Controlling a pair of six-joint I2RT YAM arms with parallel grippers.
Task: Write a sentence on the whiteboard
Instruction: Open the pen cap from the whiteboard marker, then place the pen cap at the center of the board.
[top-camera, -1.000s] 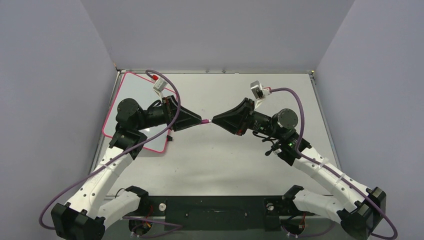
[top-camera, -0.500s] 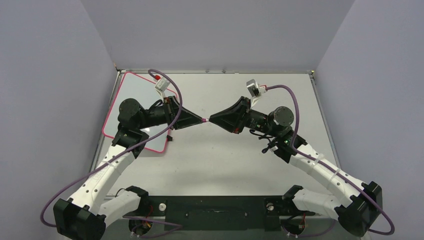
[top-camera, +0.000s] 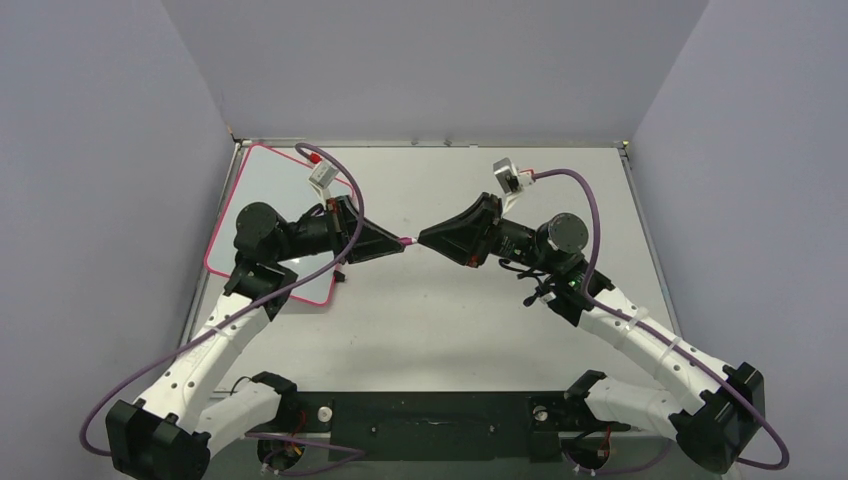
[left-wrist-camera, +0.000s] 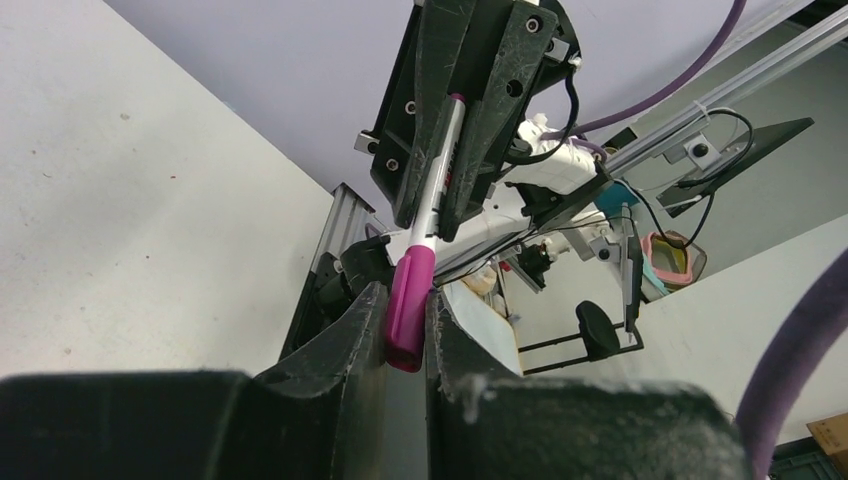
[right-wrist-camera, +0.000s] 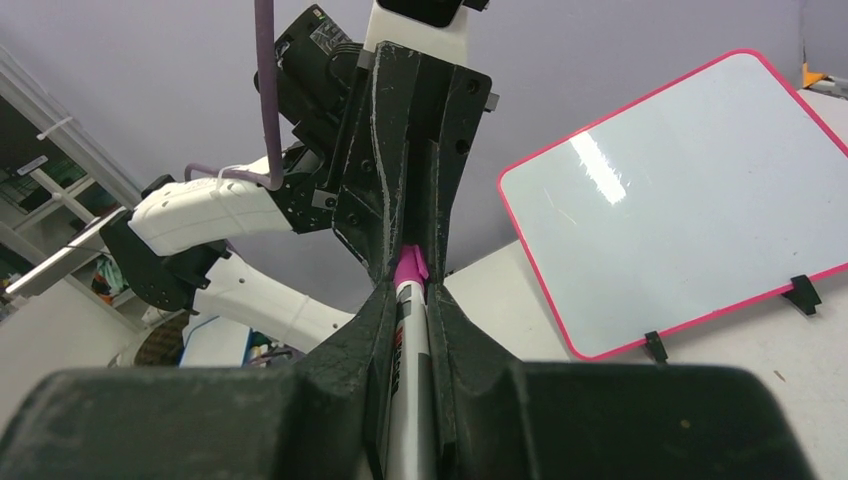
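The whiteboard (top-camera: 262, 180) lies blank at the left rear of the worktop (top-camera: 480, 330), while in mid-air the right gripper (top-camera: 424, 240) grasps the marker (left-wrist-camera: 436, 165) and the left gripper (top-camera: 398, 243) is clenched on its cap (left-wrist-camera: 408, 300), so uncapping and all writing remain.

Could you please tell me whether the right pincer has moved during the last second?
Yes. The right pincer has shifted slightly left, toward the whiteboard, narrowing its gap to the left pincer.
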